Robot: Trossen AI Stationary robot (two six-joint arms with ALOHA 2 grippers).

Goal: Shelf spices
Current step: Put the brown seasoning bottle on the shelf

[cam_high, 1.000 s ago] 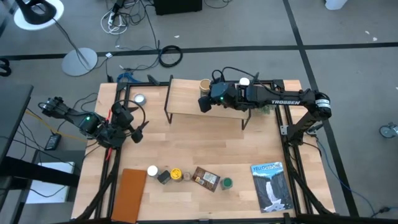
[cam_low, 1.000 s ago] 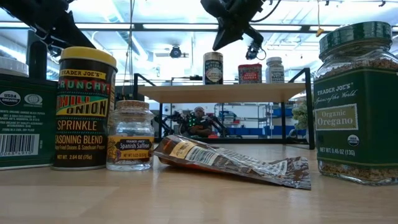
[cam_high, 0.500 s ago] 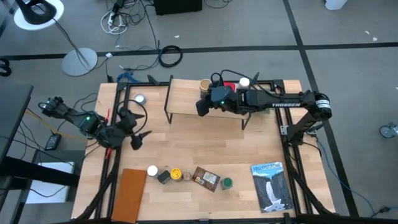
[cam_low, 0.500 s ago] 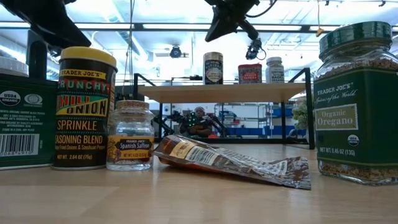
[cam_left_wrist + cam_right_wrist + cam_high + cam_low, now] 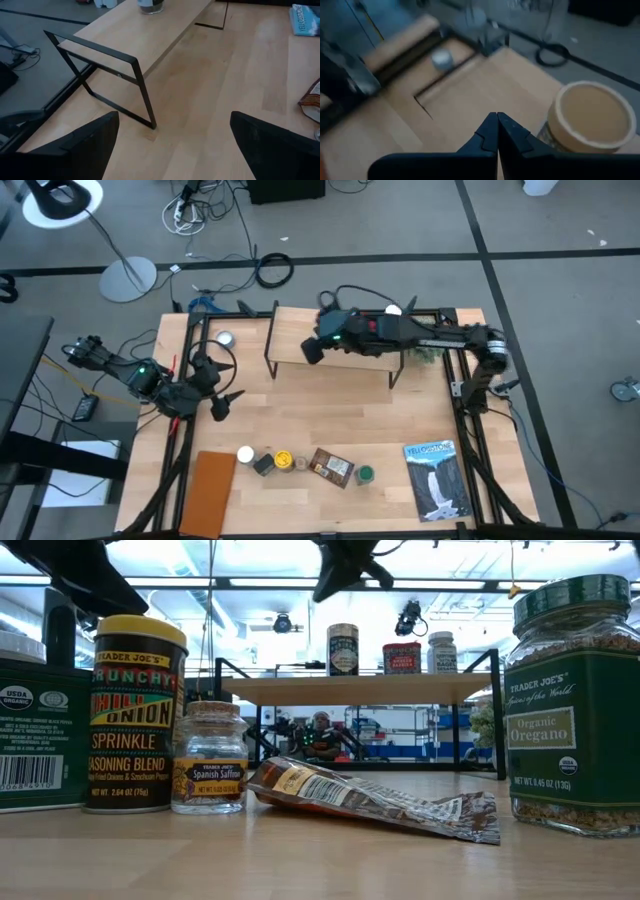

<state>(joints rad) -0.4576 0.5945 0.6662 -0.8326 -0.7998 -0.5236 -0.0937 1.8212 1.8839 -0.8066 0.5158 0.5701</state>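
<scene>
the shelf [image 5: 335, 342] is standing at the far side of the table [image 5: 330, 420], its light plank top resting on thin black legs, and three spices are sitting on it: in the low view a tan-topped jar [image 5: 343, 649], a red-topped tin [image 5: 402, 657] and a white-topped jar [image 5: 441, 652] are standing upright in a row, apart from one another. the other spices are waiting near the front edge of the table, well apart from the shelf: a white-topped jar [image 5: 245, 454], a dark container [image 5: 263, 465], a yellow-topped jar [image 5: 283, 459], a small tan-topped jar [image 5: 299, 464], the flat brown packet [image 5: 332, 467] lying on its side, and a green-topped jar [image 5: 366, 474]. the right end effector [image 5: 311, 351] is hanging over the left part of the shelf, its fingers pressed tight together and holding nothing; in its wrist view the tan-topped jar is showing just beside the closed tips. the left end effector [image 5: 221, 386] is hovering above the table's left edge, its fingers spread wide and gripping nothing, pointing toward the shelf's black leg. a brown board [image 5: 208, 492] is lying at the front left corner, a blue-and-white book [image 5: 436, 478] is lying at the front right, and a small silver tin [image 5: 224, 339] is sitting at the far left.
</scene>
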